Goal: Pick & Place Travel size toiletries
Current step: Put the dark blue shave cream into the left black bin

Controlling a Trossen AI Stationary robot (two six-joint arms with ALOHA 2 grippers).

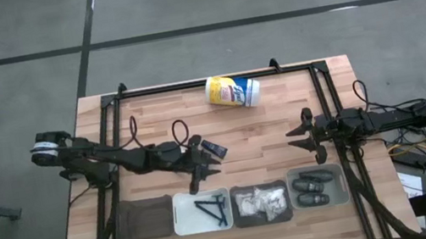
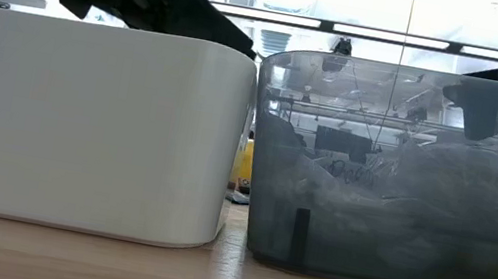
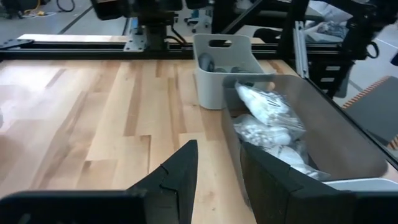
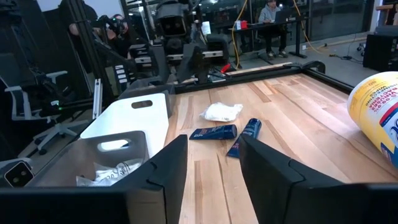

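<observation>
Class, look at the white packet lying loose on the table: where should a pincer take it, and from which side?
Probably from straight above, closing across the puffed middle of the white packet. It lies flat on the table, crumpled and soft, so no edge offers a side hold.

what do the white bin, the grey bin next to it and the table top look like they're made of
White bin: looks like opaque matte plastic, with smooth walls and rounded corners. Grey bin: apparently translucent smoky plastic, since reflections and packets show through. Table top: light wood planks, going by visible grain and seams.
</observation>
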